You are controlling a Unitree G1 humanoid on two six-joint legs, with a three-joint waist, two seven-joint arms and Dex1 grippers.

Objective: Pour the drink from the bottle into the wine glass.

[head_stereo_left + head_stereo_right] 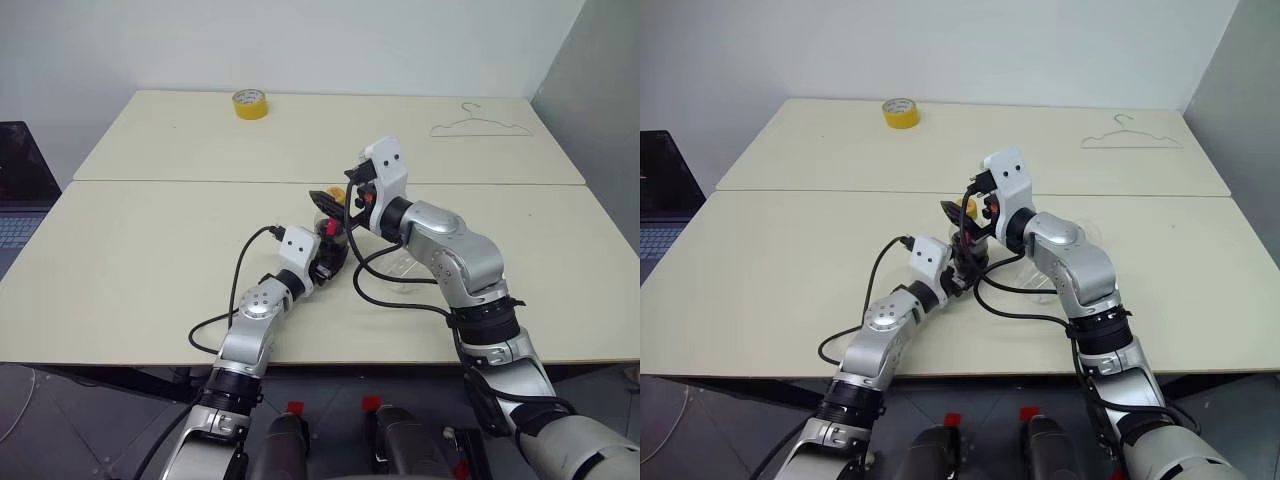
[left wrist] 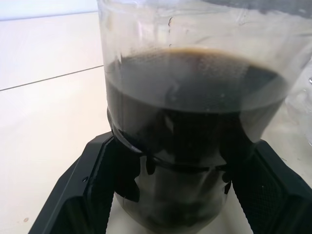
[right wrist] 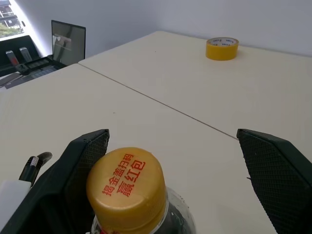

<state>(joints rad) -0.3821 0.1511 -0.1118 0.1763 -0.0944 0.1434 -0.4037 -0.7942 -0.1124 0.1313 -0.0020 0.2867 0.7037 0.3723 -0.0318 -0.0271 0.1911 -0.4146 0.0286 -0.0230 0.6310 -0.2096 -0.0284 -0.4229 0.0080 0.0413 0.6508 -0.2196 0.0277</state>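
Bottle (image 2: 195, 122) of dark cola-like drink (image 2: 195, 102) stands near the middle of the near table (image 1: 120, 290), clamped low on its body by the left gripper (image 2: 180, 195). Just above it the right gripper (image 3: 180, 161) hangs with fingers spread wide on either side of the yellow cap (image 3: 127, 187), gripping nothing. To the right lies the wine glass (image 1: 408, 268). Far off sit a yellow tape roll (image 1: 250, 103) and a wire hanger (image 1: 482, 125).

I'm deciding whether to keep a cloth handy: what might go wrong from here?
The right gripper stands open around the yellow cap, one finger far off; closing off-centre might tip the bottle. The left gripper grips it low, so twisting could turn it. The drink has empty space above it and may slosh.
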